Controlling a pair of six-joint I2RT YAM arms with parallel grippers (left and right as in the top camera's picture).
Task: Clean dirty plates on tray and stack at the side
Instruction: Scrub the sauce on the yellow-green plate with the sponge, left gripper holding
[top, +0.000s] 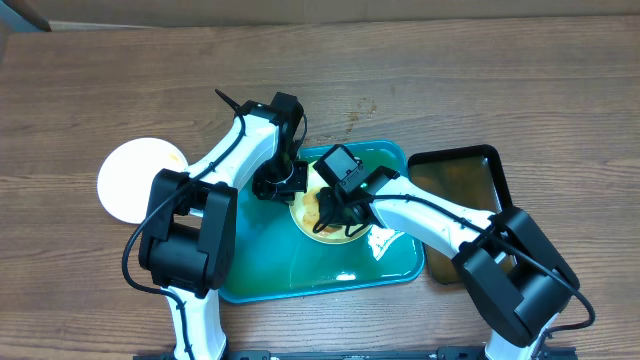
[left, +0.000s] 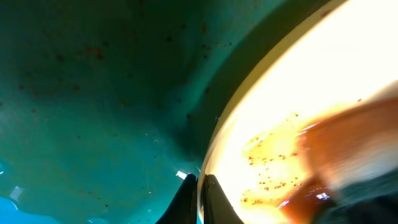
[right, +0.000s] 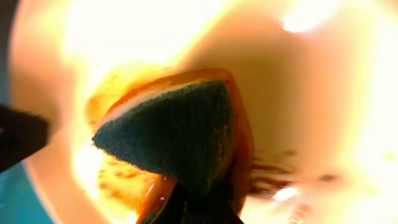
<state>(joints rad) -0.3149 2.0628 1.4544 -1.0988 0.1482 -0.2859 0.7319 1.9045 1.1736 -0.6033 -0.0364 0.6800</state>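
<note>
A: So, where's the plate (top: 308, 207)?
B: In the tray (top: 285, 275), upper middle, both arms over it. Brown smear w/ dark specks across its inside.
A: L jaws?
B: Closed on the plate's left rim. In the L wrist view the rim runs btwn the two tips, w/ wet tray floor just beside.
A: R jaws?
B: Clamped on a sponge (right: 174, 134), green scrub side facing the wrist cam, its orange-stained edge pressed on the plate's inside. Brown liquid around it.
A: Anything else?
B: 2nd plate (top: 130, 182), white, flat on the tabletop (top: 120, 80), left of the tray and apart from it. Black tray (top: 470, 165) w/ brownish liquid sits at the tray's right; touching or not, can't tell.
</note>
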